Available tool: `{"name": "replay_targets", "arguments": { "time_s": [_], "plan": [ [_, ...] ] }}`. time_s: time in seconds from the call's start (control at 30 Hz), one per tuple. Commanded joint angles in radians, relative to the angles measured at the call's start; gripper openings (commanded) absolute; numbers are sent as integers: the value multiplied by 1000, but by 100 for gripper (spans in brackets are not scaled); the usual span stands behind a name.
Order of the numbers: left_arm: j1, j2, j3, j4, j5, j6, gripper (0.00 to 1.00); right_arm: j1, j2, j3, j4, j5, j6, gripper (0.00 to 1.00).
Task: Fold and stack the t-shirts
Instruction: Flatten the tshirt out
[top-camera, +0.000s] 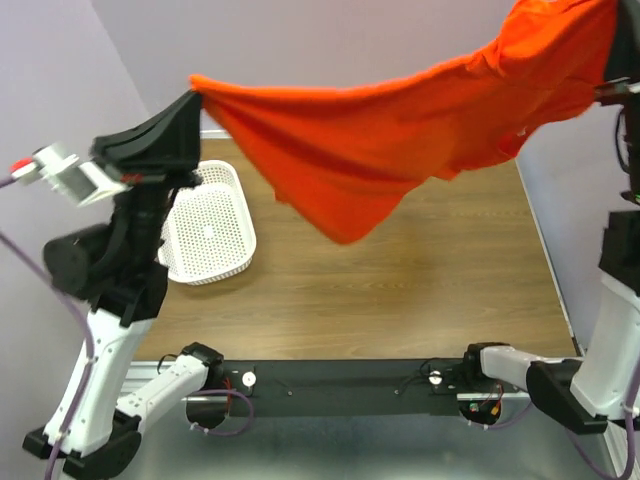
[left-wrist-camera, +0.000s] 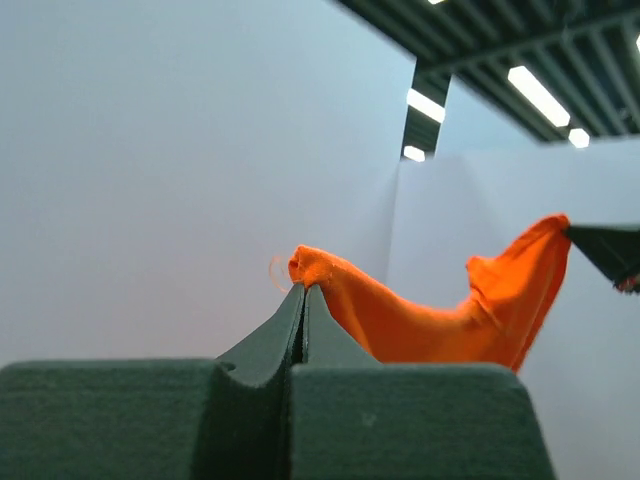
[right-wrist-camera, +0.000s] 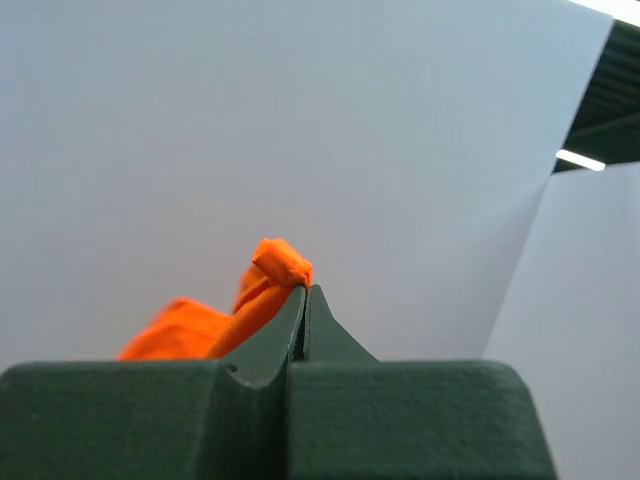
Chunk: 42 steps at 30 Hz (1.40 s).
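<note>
The orange-red t-shirt (top-camera: 400, 120) hangs spread in the air high above the table, held at two ends. My left gripper (top-camera: 193, 97) is shut on its left corner; in the left wrist view the cloth (left-wrist-camera: 420, 320) comes out from between the closed tips (left-wrist-camera: 303, 290). My right gripper (top-camera: 612, 85) is shut on the shirt's right end at the top right; in the right wrist view a fold of cloth (right-wrist-camera: 270, 275) sits at the closed tips (right-wrist-camera: 305, 290). The shirt's lower edge sags to a point over the table's middle. No neck label shows.
A white perforated plastic basket (top-camera: 208, 226) stands on the wooden table (top-camera: 400, 290) at the left, beside the left arm. Both arm bases sit on the black rail (top-camera: 340, 385) at the near edge. Grey walls stand behind and at both sides.
</note>
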<state>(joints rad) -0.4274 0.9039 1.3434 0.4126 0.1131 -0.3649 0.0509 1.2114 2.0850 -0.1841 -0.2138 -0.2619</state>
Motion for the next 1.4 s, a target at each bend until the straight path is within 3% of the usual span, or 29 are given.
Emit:
{"name": "replay_targets", "arguments": {
  "time_s": [0.0,0.17,0.3,0.4,0.47,0.6,0.8,0.97,1.2,1.37],
  "plan": [
    [-4,-26,-35,-29,-89,-84,0,-5,28,108,-147,66,-2,1],
    [-4,13,-94,-49,-58,-146,0,-6,43,123,-147,131,-40,1],
    [-4,87,-190,-23,-56,-181,0,-5,74,37,-112,152,-65,1],
    [-4,173,-246,-18,-101,-174,0,-6,121,-89,-51,146,-65,1],
    [1,251,-271,-21,-206,-149,0,-6,192,-175,-8,127,-48,1],
    [78,427,-282,-23,-291,-210,0,-6,345,-273,73,39,19,1],
    [130,815,-113,-96,-228,-204,0,-6,768,-235,117,-62,64,1],
    [134,1154,207,-285,-207,-152,0,-5,1045,-143,117,7,30,1],
    [154,1290,342,-357,-282,-149,0,-5,1154,-103,118,108,-23,1],
    [185,1339,398,-367,-242,-144,0,-14,1148,-126,130,137,-10,1]
  ]
}}
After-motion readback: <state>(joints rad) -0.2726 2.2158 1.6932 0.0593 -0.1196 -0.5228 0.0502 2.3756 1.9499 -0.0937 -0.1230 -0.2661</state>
